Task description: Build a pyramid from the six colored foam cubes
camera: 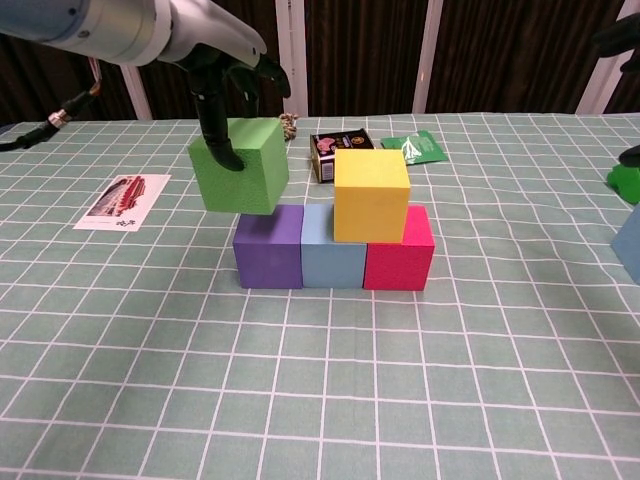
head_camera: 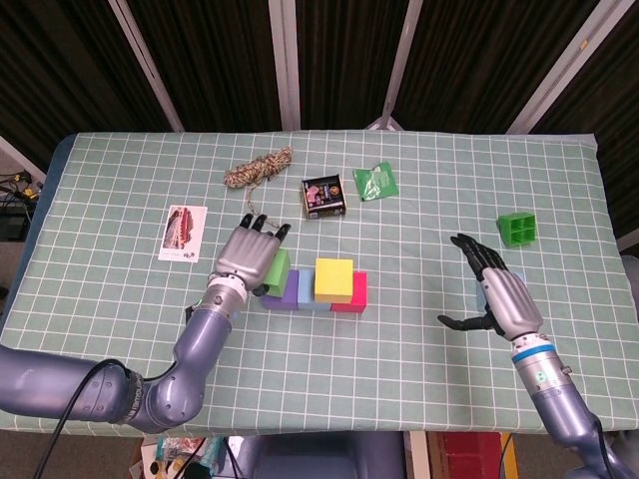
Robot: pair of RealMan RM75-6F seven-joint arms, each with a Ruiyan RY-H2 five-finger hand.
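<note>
Progress: purple cube [camera: 268, 246], pale blue cube [camera: 333, 262] and pink cube [camera: 399, 250] form the base, yellow cube [camera: 371, 194] atop. Left robot hand [head_camera: 250, 255] holds the green cube [camera: 240, 165] just above purple; right robot hand [head_camera: 502, 296] is spread, empty.
</note>
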